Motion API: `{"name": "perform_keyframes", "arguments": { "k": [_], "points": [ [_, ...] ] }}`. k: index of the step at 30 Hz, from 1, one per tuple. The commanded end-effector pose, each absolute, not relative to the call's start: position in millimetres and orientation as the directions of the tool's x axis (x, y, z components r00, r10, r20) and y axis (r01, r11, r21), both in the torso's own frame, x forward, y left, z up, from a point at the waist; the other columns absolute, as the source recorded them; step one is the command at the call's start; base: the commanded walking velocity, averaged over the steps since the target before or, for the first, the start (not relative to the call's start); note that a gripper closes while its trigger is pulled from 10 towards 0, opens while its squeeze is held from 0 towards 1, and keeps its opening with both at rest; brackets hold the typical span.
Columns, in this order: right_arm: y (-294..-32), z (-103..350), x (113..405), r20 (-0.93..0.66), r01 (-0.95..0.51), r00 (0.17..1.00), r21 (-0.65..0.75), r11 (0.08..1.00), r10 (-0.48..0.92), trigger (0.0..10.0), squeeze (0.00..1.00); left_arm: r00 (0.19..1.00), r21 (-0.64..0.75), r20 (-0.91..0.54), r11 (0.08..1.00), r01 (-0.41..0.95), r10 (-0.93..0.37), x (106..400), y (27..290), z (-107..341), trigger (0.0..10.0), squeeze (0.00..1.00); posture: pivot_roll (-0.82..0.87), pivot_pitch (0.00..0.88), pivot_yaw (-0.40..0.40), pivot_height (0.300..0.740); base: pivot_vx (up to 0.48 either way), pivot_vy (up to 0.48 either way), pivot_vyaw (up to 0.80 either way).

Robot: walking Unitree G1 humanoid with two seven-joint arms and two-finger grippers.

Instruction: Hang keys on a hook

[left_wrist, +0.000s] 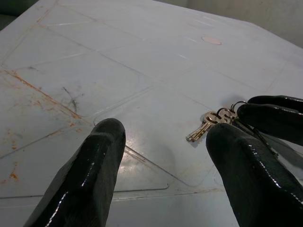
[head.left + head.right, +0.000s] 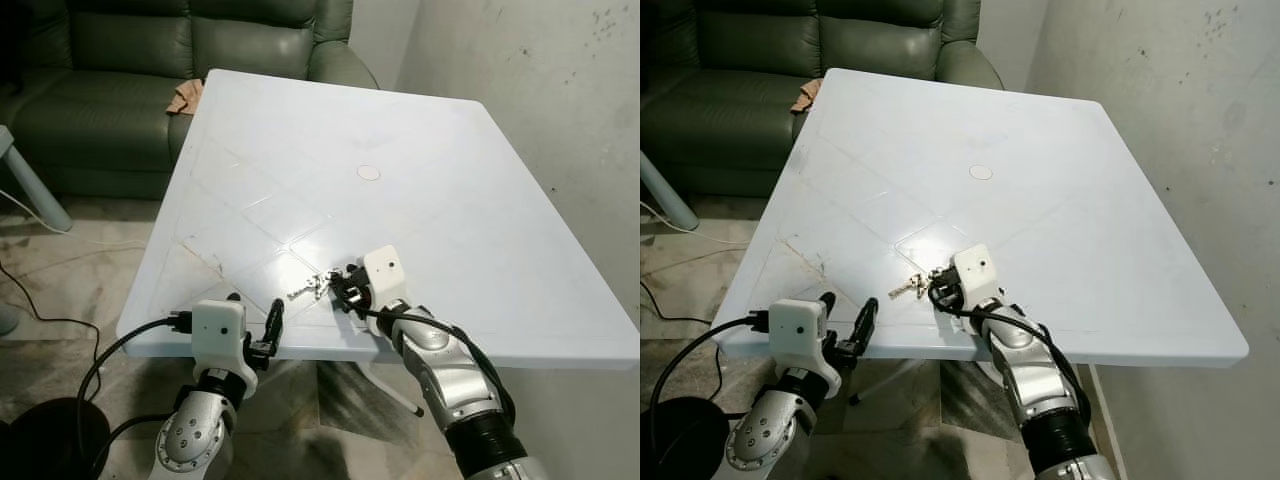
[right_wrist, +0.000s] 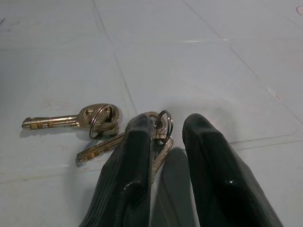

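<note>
The keys [image 3: 102, 125] are found lying flat on the white tabletop [image 2: 420, 140], close to its near edge and roughly midway along it. The right claw [image 3: 163, 137] is set down directly at the bunch: in the right wrist view its two fingers are parted by a narrow gap, one finger resting over a ring and key bow, the other just beside. The claw is therefore judged released, nothing yet being gripped. The long axis of the keys is seen to run crosswise to the fingers, the blades pointing away toward the robot's left. The left claw [image 2: 258, 340] is held at the tabletop's near edge, fingers spread wide and holding nothing, near the keys but clearly farther than the right. The right arm is judged the one placed for the pick.

A small round mark [image 2: 369, 172] is noted mid-tabletop, well apart. A green sofa [image 2: 150, 60] stands beyond the far side, with a cloth [image 2: 185, 97] on the front edge of its seat. No obstruction is observed around the keys. No hook can be identified
</note>
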State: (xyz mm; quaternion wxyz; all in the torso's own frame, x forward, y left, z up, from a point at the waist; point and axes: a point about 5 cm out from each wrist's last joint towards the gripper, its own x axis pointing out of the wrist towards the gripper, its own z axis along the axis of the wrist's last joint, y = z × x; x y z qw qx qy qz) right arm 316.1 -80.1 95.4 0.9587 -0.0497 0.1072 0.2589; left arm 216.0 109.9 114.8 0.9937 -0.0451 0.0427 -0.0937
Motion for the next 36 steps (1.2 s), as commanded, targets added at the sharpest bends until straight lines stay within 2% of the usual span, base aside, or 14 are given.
{"name": "perform_keyframes", "arguments": {
  "k": [1, 6, 7, 8, 9, 10, 11, 12, 13, 16, 17, 31, 33, 36],
  "points": [
    [-83.6, 96.1, 315.0, -0.23, -0.497, 0.85, -0.047, 0.866, 0.475, 0.0, 0.0, 0.98, -0.091, -0.065, 0.979, 0.184, -0.19, 215.1, 108.9, 118.8, 10.0, 0.0, 0.0, 0.124, -0.119, 0.74, 0.0, 0.0, 0.0],
    [-82.9, 94.5, 314.2, -0.253, -0.512, 0.834, -0.024, 0.859, 0.49, 0.5, 0.0, 0.981, -0.089, -0.064, 0.98, 0.178, -0.184, 215.7, 109.1, 119.0, 10.0, 0.0, 0.0, 0.124, -0.12, 0.74, 0.0, 0.0, 0.0],
    [-83.1, 95.0, 314.4, -0.248, -0.509, 0.838, -0.032, 0.86, 0.486, 0.0, 0.0, 0.981, -0.089, -0.064, 0.98, 0.178, -0.184, 215.8, 109.1, 119.1, 10.0, 0.0, 0.0, 0.124, -0.12, 0.74, 0.0, 0.0, 0.0],
    [-83.5, 95.1, 314.6, -0.248, -0.504, 0.841, -0.035, 0.863, 0.481, 3.0, 0.0, 0.981, -0.09, -0.063, 0.98, 0.177, -0.183, 216.0, 109.2, 119.3, 10.0, 0.0, 0.0, 0.124, -0.12, 0.74, 0.0, 0.0, 0.0],
    [-83.6, 95.4, 314.6, -0.246, -0.504, 0.842, -0.04, 0.862, 0.481, 1.2, 0.0, 0.981, -0.09, -0.063, 0.98, 0.177, -0.183, 216.0, 109.2, 119.5, 10.0, 0.0, 0.0, 0.124, -0.122, 0.74, 0.0, 0.0, 0.0],
    [-83.6, 95.9, 314.6, -0.243, -0.506, 0.842, -0.046, 0.861, 0.481, 1.2, 0.0, 0.981, -0.089, -0.062, 0.98, 0.176, -0.182, 215.9, 109.2, 119.6, 10.0, 0.0, 0.0, 0.124, -0.122, 0.74, 0.0, 0.0, 0.0],
    [-83.6, 95.9, 314.6, -0.243, -0.506, 0.842, -0.046, 0.862, 0.481, 0.5, 0.0, 0.981, -0.09, -0.062, 0.98, 0.176, -0.182, 215.9, 109.2, 119.7, 10.0, 0.0, 0.0, 0.124, -0.122, 0.74, 0.0, 0.0, 0.0],
    [-83.7, 95.8, 314.6, -0.245, -0.504, 0.843, -0.044, 0.863, 0.48, 0.2, 0.0, 0.981, -0.09, -0.062, 0.98, 0.176, -0.182, 215.8, 109.2, 119.6, 10.0, 0.0, 0.0, 0.124, -0.122, 0.74, 0.0, 0.0, 0.0],
    [-83.8, 95.9, 315.0, -0.245, -0.5, 0.844, -0.043, 0.865, 0.476, 1.1, 0.0, 0.981, -0.091, -0.062, 0.98, 0.175, -0.181, 215.8, 109.1, 119.6, 10.0, 0.0, 0.0, 0.124, -0.122, 0.74, 0.0, 0.0, 0.0],
    [-83.8, 96.2, 315.0, -0.245, -0.5, 0.845, -0.041, 0.865, 0.476, 1.1, 0.0, 0.982, -0.092, -0.061, 0.98, 0.175, -0.181, 215.7, 109.0, 119.7, 10.0, 0.0, 0.0, 0.125, -0.123, 0.74, 0.0, 0.0, 0.0],
    [-83.9, 96.5, 314.9, -0.242, -0.499, 0.846, -0.043, 0.866, 0.475, 0.0, 0.0, 0.982, -0.091, -0.062, 0.981, 0.174, -0.18, 215.6, 108.9, 119.6, 10.0, 0.0, 0.0, 0.126, -0.122, 0.74, 0.0, 0.0, 0.0],
    [-87.0, 102.0, 317.9, -0.212, -0.463, 0.865, 0.012, 0.886, 0.455, 0.0, 0.0, 0.984, -0.094, -0.058, 0.982, 0.165, -0.171, 219.1, 108.8, 120.2, 10.0, 0.0, 0.0, 0.114, -0.121, 0.74, 0.0, 0.0, 0.0],
    [-95.4, 117.7, 332.9, -0.165, -0.37, 0.909, 0.111, 0.923, 0.384, 0.0, 0.0, 0.992, -0.104, -0.012, 0.987, 0.123, -0.125, 241.7, 113.2, 130.3, 10.0, 0.0, 0.0, 0.078, -0.114, 0.74, 0.0, 0.0, 0.0],
    [-97.6, 127.0, 340.1, -0.138, -0.337, 0.925, 0.137, 0.932, 0.354, 0.0, 0.0, 0.994, -0.115, 0.013, 0.988, 0.108, -0.107, 254.5, 116.2, 137.7, 10.0, 0.0, 0.0, 0.065, -0.111, 0.74, 0.0, 0.0, 0.0]
  ]
}}
